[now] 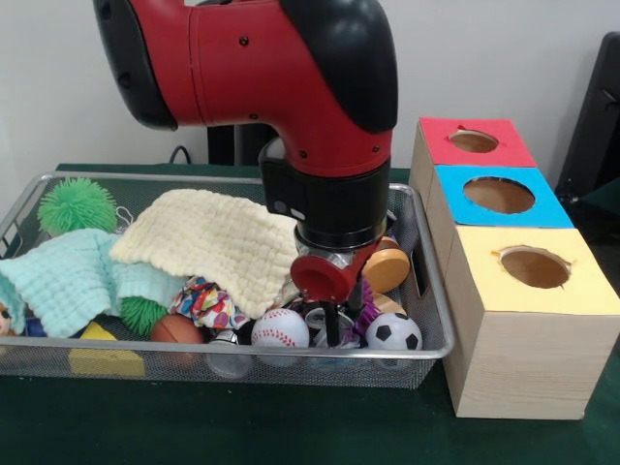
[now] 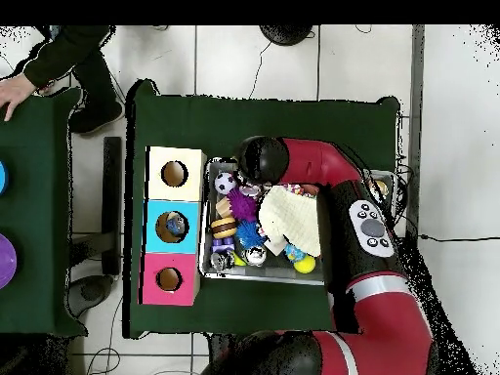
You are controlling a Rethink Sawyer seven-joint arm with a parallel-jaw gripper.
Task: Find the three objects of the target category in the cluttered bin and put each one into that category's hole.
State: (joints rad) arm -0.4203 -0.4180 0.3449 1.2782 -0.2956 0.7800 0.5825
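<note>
The wire mesh bin (image 1: 145,177) holds a clutter of toys. My gripper (image 1: 339,325) reaches down into its right front part, between a baseball (image 1: 280,328) and a soccer ball (image 1: 393,332). A small brown football (image 1: 176,329) and a patterned ball (image 1: 205,301) lie to the left of it. A wooden round toy (image 1: 387,267) lies just behind it. Three boxes stand right of the bin: a red-topped hole (image 1: 474,141), a blue-topped hole (image 1: 499,195) and a yellow-topped hole (image 1: 534,267). In the overhead view the arm (image 2: 293,161) hides the gripper; the soccer ball (image 2: 226,183) shows.
A cream cloth (image 1: 218,237) and a mint cloth (image 1: 68,281) cover much of the bin. A green spiky ball (image 1: 77,204) sits at the back left, a yellow block (image 1: 107,361) at the front left. A person (image 2: 59,54) stands at another table.
</note>
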